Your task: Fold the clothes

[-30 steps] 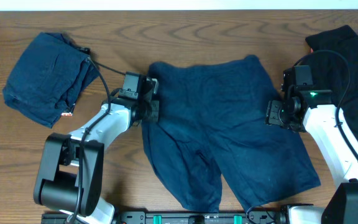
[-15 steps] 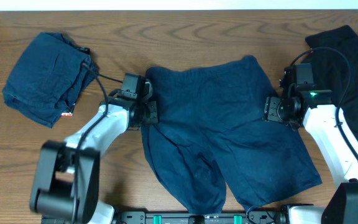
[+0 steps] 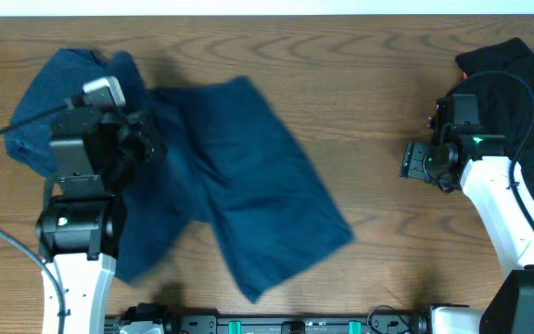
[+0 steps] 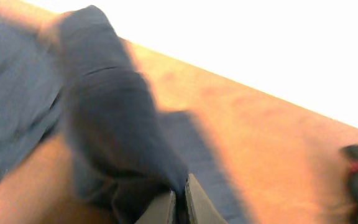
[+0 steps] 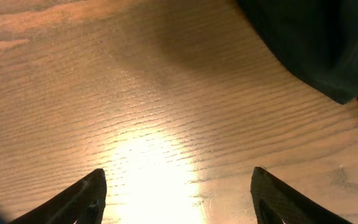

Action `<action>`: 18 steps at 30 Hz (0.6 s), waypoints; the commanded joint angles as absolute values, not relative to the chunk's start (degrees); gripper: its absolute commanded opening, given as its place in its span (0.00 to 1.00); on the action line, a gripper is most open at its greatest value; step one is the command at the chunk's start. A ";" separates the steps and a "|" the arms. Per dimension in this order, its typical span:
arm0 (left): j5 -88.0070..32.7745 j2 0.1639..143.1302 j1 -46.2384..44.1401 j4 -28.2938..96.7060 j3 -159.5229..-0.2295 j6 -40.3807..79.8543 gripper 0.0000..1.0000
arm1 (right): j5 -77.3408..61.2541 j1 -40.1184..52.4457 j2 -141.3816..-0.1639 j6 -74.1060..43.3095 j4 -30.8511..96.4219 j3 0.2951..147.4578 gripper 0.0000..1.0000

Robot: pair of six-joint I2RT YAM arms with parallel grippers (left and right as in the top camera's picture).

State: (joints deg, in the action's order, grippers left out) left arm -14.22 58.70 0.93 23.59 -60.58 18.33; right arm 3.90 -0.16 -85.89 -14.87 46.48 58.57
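A pair of navy shorts (image 3: 239, 186) hangs and trails across the table's left half, pulled to the left. My left gripper (image 3: 146, 139) is shut on its cloth; the left wrist view shows the fingers (image 4: 179, 202) pinching a navy fold (image 4: 114, 124). A folded navy garment (image 3: 40, 111) lies at the far left, partly hidden behind the left arm. My right gripper (image 3: 413, 160) is open and empty over bare wood, its fingertips (image 5: 178, 186) wide apart. Black garments (image 3: 517, 83) lie at the right edge and show in the right wrist view (image 5: 316, 37).
The wooden table (image 3: 369, 83) runs to a white far edge. The black pile sits close beside the right arm. The arm bases stand along the front edge.
My left arm has swung left and up, dragging the shorts from the middle to the left half. My right gripper has stayed open and now hangs over bare wood.
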 commanded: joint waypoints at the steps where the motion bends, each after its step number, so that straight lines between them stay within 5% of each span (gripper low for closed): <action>1: -20.36 61.41 -3.81 21.91 -65.10 20.75 0.06 | 4.49 -0.47 -86.26 -15.84 46.24 58.26 0.73; 14: -21.45 82.46 -32.47 -4.54 -65.41 33.56 0.06 | 4.71 -1.65 -86.26 -16.99 46.41 58.26 0.75; 15: -21.47 83.74 -33.65 -6.55 -65.41 33.52 0.10 | 4.60 -2.07 -86.26 -17.02 46.46 58.26 0.74; 18: -21.50 84.97 -34.85 -9.41 -65.41 32.05 0.48 | 4.05 -2.72 -86.26 -16.97 46.57 58.26 0.75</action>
